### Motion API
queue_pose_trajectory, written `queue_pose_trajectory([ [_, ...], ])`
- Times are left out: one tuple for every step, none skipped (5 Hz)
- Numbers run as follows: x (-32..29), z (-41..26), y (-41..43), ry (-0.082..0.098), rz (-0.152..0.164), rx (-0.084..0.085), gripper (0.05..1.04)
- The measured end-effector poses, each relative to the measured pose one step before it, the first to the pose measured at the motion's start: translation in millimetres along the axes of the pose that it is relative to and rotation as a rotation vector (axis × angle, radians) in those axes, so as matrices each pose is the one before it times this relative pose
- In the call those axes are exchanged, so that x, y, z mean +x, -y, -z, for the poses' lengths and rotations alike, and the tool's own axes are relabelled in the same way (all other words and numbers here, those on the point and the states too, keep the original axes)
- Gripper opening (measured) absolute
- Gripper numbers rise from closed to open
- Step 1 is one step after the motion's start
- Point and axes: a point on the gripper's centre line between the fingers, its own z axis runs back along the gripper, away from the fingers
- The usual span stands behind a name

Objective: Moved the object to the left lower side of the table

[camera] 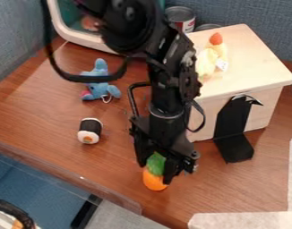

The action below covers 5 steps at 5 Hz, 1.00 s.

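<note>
Pincer (156, 173): black, hard and angular, two-fingered; at six o'clock from the middle of the view, pointing down, its fingers closed about the orange-and-green toy.
Orange-and-green toy (154, 179): small and rounded, with a smooth orange body and a leafy-looking green top; between the fingers at six o'clock, low over the counter, its orange end downward.
Arm (166, 91): black, jointed, glossy in places, with loose looping cables; it enters at twelve o'clock and hangs down to the pincer.
Counter (44, 114): reddish-brown, wood-grained, flat; a clear, smooth strip (83, 184) borders it at seven o'clock.
Blue plush animal (98, 89): soft and lumpy, with stubby limbs; lies at ten to eleven o'clock.
Black-and-white sushi-roll toy (90, 131): a short cylinder with a dark band and an orange spot on its white end; between eight and nine o'clock.
Pale wooden box (256, 67): squared, smooth-topped, lightly grained; at two o'clock.
Yellow plush toy with an orange tip (208, 60): fuzzy, bearing a white tag; on the box, between one and two o'clock.
Black L-shaped stand (230, 125): thin, flat-faced, upright against or just beside the box's front, at three to four o'clock.
Metal can (181, 19): cylindrical, ridged rim; behind the box near half past twelve.
</note>
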Motion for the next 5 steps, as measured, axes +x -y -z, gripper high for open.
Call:
queue_pose_trajectory([
  [-0.42, -0.29, -4.01, -0.0019, -0.0196, -0.0052, 0.587],
  [1.92, -18.03, -11.47, 0.0671, -0.0312, 0.0152, 0.587],
  [-6.75, -30.87, -45.67, 0.0412, -0.1477, 0.0012, 0.587],
  [8.12, -25.66, -54.07, -0.0009, -0.2165, 0.0022, 0.586],
  [12.76, 4.12, -51.6, -0.0335, -0.1646, 0.0102, 0.586],
])
